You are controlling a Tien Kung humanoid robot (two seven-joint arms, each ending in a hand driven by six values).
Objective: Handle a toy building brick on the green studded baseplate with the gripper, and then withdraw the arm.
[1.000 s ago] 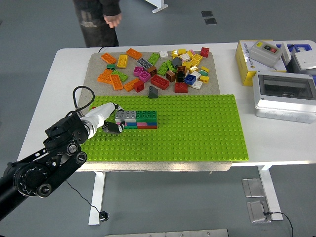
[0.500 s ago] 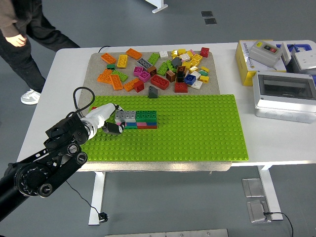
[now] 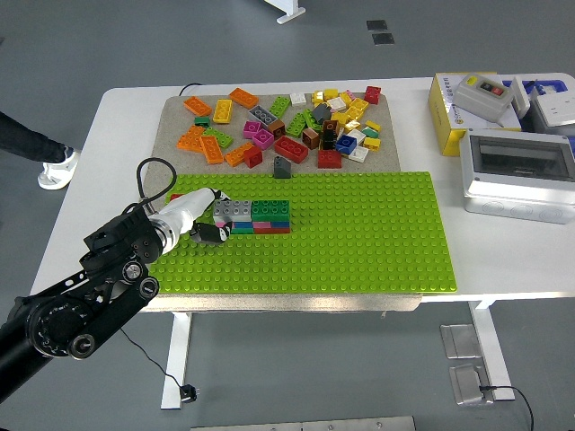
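Observation:
The green studded baseplate point(image 3: 359, 233) covers the front of the table. On its left part stands a small stack of bricks: a grey brick point(image 3: 234, 211) and a green brick point(image 3: 270, 210) on top, with blue, pink and red ones point(image 3: 262, 227) beneath. My left hand point(image 3: 210, 217) comes in from the lower left. Its pale fingers point(image 3: 199, 199) lie over the grey brick's left end and the dark thumb sits at its front, pinching it. The hand hides the brick's left face.
A tan mat point(image 3: 180, 117) behind the baseplate holds several loose bricks point(image 3: 296, 126). A yellow box point(image 3: 449, 108) and grey electrical boxes point(image 3: 517, 171) stand at the right. A person's leg and shoe point(image 3: 49, 166) show on the floor at the left edge.
The baseplate and the stack have slid slightly to the right with my hand against the grey brick. The person has walked off to the left, almost out of view.

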